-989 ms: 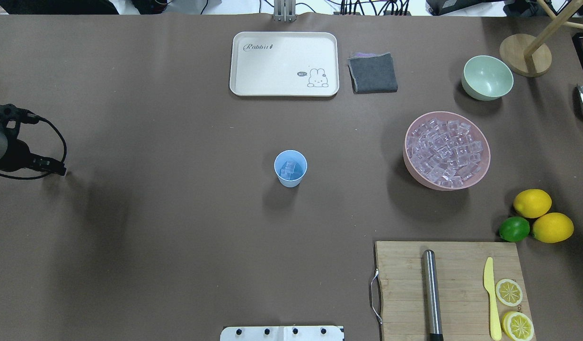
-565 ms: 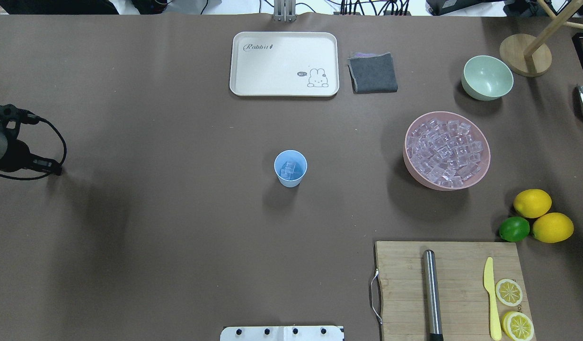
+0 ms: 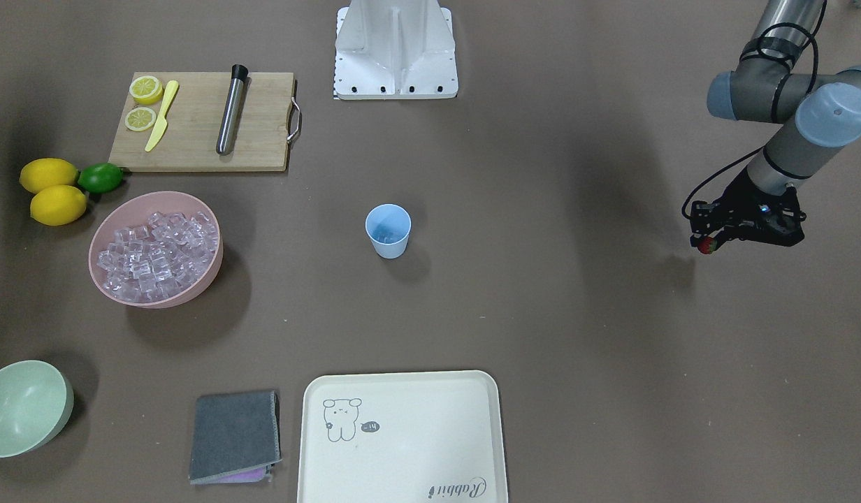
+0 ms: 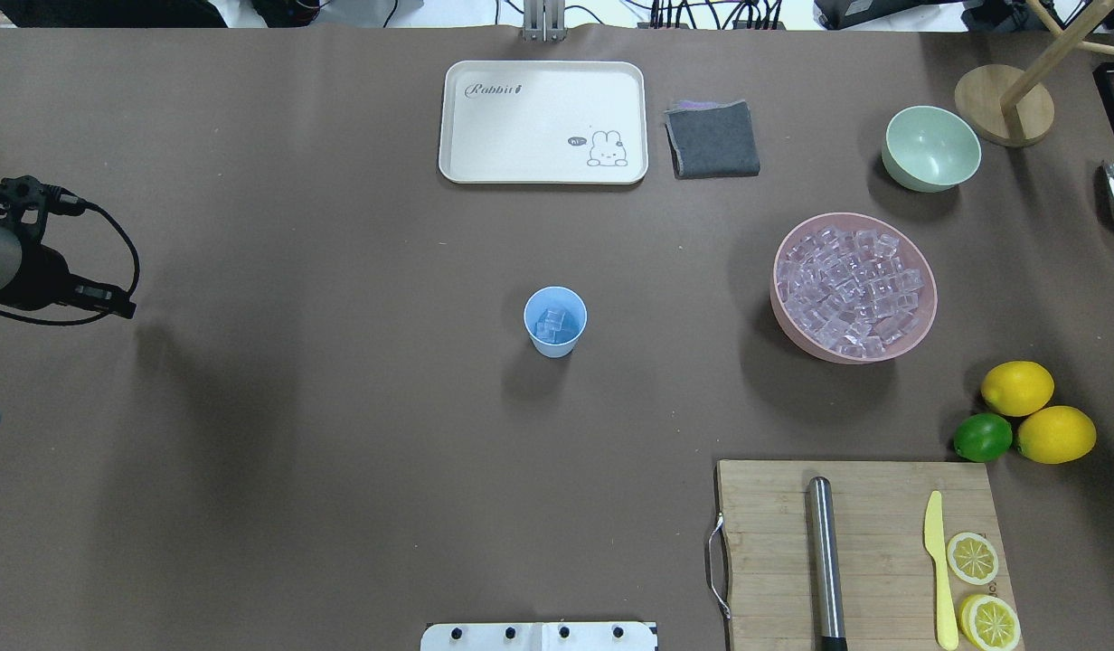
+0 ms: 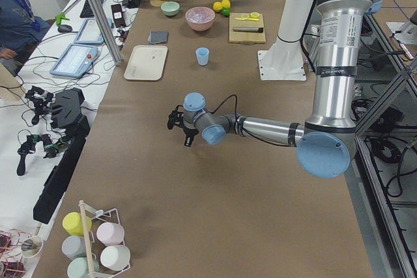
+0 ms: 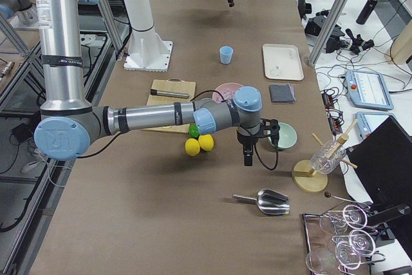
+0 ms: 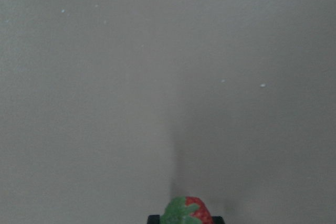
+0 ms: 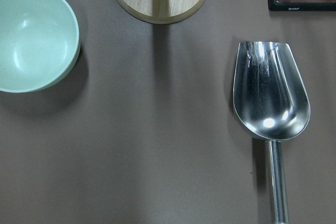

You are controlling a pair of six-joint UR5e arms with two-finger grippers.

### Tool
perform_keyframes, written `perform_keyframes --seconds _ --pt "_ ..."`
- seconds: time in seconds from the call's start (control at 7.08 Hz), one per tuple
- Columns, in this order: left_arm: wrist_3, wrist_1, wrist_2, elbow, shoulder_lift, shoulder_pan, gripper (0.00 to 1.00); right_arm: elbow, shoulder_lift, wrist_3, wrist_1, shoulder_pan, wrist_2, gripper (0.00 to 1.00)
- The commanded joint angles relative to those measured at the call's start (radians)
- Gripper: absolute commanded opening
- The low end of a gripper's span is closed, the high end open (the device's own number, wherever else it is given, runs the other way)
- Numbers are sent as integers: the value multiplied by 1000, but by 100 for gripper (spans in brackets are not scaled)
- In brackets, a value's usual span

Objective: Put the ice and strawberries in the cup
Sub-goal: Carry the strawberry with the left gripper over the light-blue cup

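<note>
Strawberry [image 7: 186, 212]: clamped in left jaws, above the surface at its left edge. Cup [image 3: 388, 246], ice [image 4: 552, 324] inside: mid-surface, well apart to the right. Right jaws: open or together, cannot tell.

glassy ice [image 4: 854, 291], smooth plastic cup [image 4: 555, 351], wooden board [image 4: 765, 542].

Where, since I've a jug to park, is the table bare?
Widest between cup and left gripper, which holds a strawberry; also between cup and tray. Crowded on the robot's right: ice bowl, lemons, board.
</note>
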Motion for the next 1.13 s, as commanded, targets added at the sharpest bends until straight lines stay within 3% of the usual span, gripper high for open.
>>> perform_keyframes --seconds 0.0,0.28,0.71,0.99 --pt "-4 209 -41 -81 -132 -26 0 0 -3 2 3 0 2 100" --pt "-78 452 -38 -157 -295 -17 0 2 -5 11 3 1 8 100" --pt "-308 465 -30 -152 -439 96 0 9 -11 11 3 1 11 100" --pt "-433 465 101 -142 -519 237 0 8 -11 11 3 1 8 100"
